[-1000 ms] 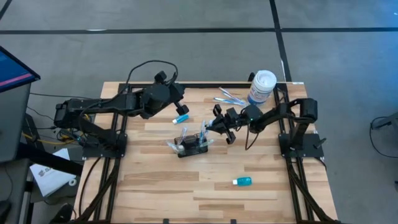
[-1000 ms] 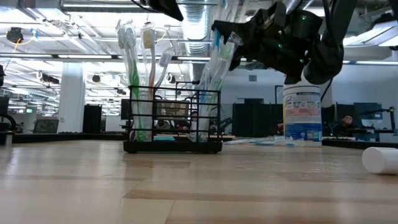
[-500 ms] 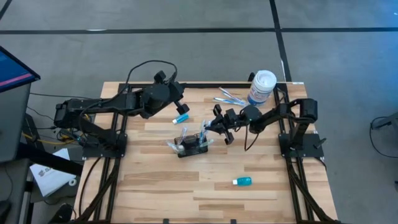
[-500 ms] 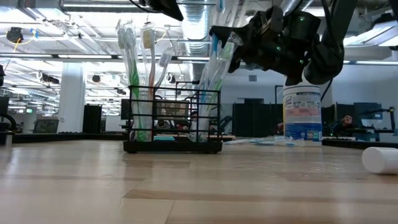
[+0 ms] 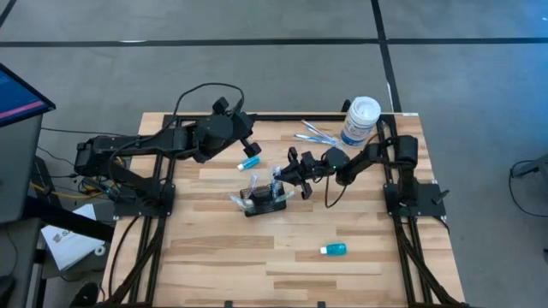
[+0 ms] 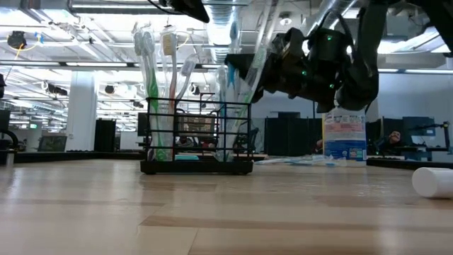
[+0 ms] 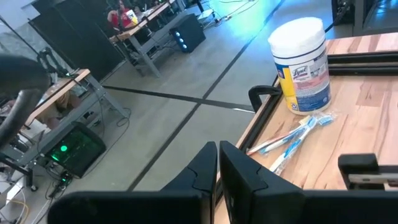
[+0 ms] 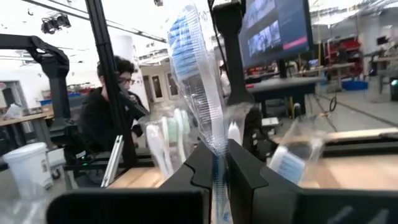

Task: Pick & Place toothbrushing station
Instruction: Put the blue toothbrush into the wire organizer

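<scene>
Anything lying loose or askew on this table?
Yes. Two small blue-and-white tubes lie on their sides on the wood: one behind the black wire-mesh holder, one near the front. Loose wrapped toothbrushes lie beside the white canister.

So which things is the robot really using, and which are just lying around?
Using:
- black wire holder
- wrapped toothbrush, pinched in the right claw

Lying around:
- white wipes tub
- loose toothbrushes by the tub
- two small blue tubes
- left claw, shut, holding nothing

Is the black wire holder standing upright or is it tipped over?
Upright. In the low view the black wire holder sits flat on the table, with toothbrushes standing inside.
</scene>
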You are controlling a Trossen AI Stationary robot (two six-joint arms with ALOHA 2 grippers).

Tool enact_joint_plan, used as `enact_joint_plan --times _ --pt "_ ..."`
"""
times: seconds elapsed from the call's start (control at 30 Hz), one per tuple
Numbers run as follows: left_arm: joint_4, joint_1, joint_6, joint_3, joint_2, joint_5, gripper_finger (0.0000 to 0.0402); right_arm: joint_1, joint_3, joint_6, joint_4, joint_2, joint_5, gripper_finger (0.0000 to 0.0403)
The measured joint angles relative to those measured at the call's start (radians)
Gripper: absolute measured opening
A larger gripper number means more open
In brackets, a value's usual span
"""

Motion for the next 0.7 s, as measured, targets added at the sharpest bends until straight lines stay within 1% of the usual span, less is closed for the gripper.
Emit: enact_joint_plan --times 0.17,0.57,0.7 --pt "0.001 0.0 0.0 0.0 0.0 0.002 0.0012 0.0 0.02 0.019 0.0 0.042 -0.006 0.0013" --pt "0.001 0.0 0.0 0.0 0.0 0.003 0.0012 0.007 0.023 0.018 0.0 0.043 -0.026 0.0017" --pt "0.001 0.0 0.0 0.0 0.0 0.003 0.0012 0.011 0.023 0.018 0.0 0.043 -0.027 0.0032"
